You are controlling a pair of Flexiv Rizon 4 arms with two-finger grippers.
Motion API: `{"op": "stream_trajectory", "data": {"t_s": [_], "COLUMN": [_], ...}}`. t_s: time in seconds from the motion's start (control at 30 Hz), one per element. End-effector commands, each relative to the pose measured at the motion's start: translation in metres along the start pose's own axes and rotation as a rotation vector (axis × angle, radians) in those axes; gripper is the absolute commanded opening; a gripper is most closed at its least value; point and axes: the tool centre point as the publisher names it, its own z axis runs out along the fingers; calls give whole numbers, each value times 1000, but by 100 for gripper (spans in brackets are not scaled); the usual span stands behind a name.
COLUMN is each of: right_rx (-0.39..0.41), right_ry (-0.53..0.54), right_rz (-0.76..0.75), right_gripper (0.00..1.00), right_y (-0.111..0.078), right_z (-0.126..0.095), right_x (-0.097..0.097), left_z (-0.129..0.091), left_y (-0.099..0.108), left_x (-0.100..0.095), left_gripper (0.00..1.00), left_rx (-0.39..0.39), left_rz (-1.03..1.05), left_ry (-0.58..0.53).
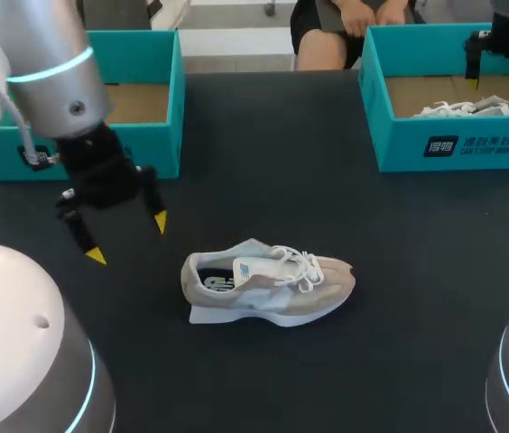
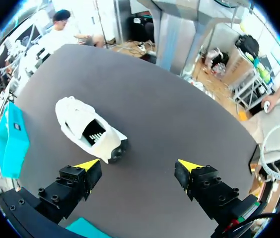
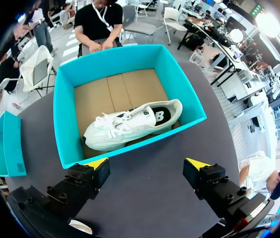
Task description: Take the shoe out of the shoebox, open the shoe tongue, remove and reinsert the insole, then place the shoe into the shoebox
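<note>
Barely in sight behind shoebox wall (image 1: 399, 149): shoe (image 1: 460, 109).

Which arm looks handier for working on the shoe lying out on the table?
Left. The left jaws, open, hang near the heel of the shoe, while the right jaws are far off by the right shoebox.

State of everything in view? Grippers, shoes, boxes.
left gripper: open, empty, above the table
right gripper: open, empty
table shoe: upright on its sole, laced, outside both boxes
left shoebox: open, no shoe visible inside
right shoebox: open, holding second shoe
second shoe: upright on its sole, laced
</note>
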Motion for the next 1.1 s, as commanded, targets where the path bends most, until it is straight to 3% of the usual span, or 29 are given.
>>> {"op": "stream_trajectory", "data": {"t_s": [0.03, 0.23, 0.47, 0.57, 0.8, 0.93, 1.1], "right_rx": [-1, -1, -1, -1, -1, -1, -1], "right_ry": [1, 1, 1, 1, 1, 1, 1], "right_rz": [0, 0, 0, 0, 0, 0, 0], "right_gripper": [100, 100, 100, 100, 100, 100, 100], "right_y": [-1, -1, -1, -1, -1, -1, -1], "right_z": [0, 0, 0, 0, 0, 0, 0], "right_x": [-1, -1, -1, -1, -1, -1, -1], "left_z": [2, 4, 6, 5, 6, 10, 12], "left_y": [16, 18, 23, 22, 23, 32, 33], "left_x": [14, 22, 29, 32, 43, 48, 51], "left_gripper": [100, 100, 100, 100, 100, 100, 100], "left_rx": [277, 454, 568, 591, 762, 806, 824], "left_rz": [-280, -450, -598, -627, -569, -622, -659], "left_ry": [-236, -316, -467, -526, -710, -826, -846]}}
